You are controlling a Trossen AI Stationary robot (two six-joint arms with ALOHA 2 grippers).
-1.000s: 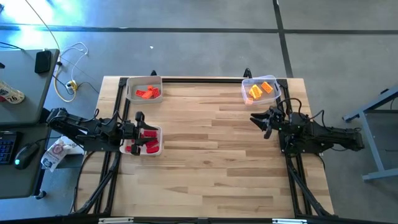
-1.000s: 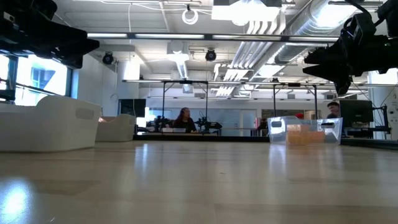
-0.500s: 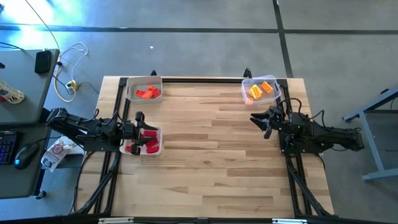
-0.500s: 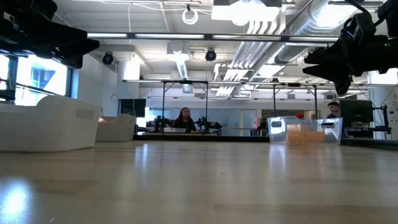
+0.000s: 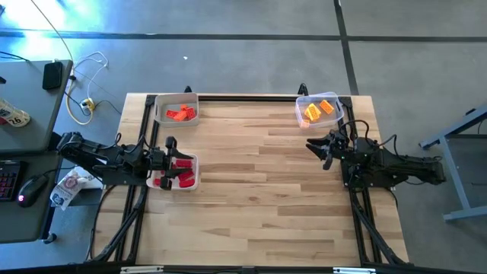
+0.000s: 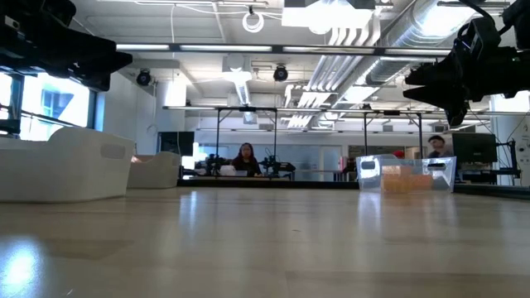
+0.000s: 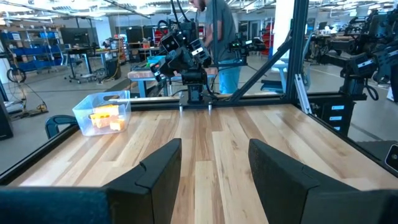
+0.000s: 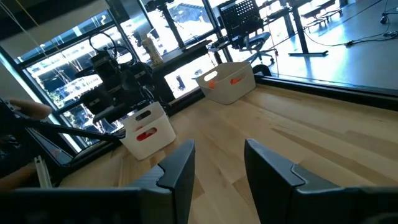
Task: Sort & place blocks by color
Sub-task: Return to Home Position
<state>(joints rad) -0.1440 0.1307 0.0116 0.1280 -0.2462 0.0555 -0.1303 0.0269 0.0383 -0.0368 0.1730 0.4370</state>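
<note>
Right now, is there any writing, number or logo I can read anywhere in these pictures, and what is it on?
"16": seems to read so on a white and red object, partly cut off, on the grey side desk.
Crumpled packet beside the table: red-marked print, too small to read.
White trays and clear tub: no lettering shows.

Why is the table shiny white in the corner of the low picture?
Low view: the ceiling lights probably bounce off the glossy table, leaving a white patch near the camera. High view: the table looks evenly lit, with no glare. Right wrist view: the windows glow very bright.
</note>
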